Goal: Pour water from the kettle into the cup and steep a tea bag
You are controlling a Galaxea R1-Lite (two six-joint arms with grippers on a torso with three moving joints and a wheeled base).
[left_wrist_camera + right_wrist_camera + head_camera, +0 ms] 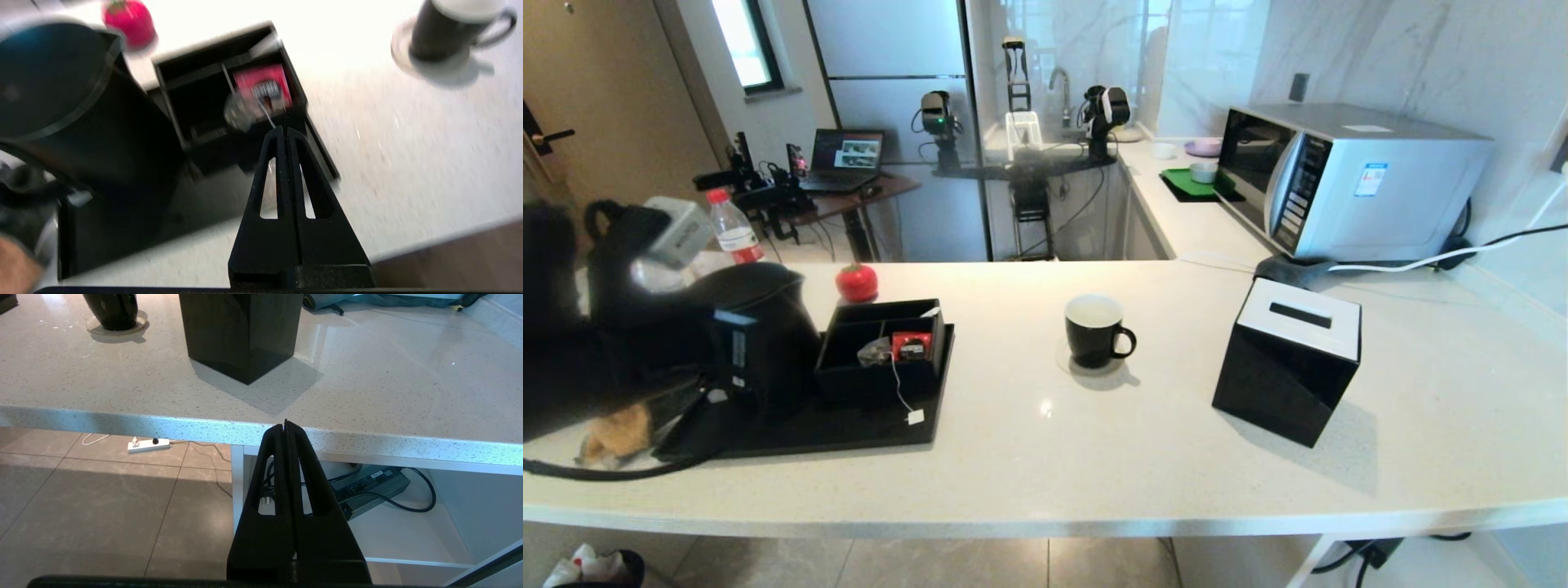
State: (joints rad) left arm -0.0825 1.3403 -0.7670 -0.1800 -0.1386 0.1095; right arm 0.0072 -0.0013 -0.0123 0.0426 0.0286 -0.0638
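Note:
The black kettle stands at the left end of a black tray, partly behind my blurred left arm. The tea bag lies in a black organiser box, its string running down to a white tag. Near the counter's middle the cup sits on a clear coaster, and I cannot make out any water. My left gripper is shut and empty, hovering over the tray's front with the tea bag just beyond it and the kettle beside it. In front of the counter's front edge, my right gripper is shut and empty.
A black tissue box stands right of the cup, and a microwave sits at the back right. A red packet lies in the organiser. A red tomato-shaped object and a red-capped bottle are behind the tray.

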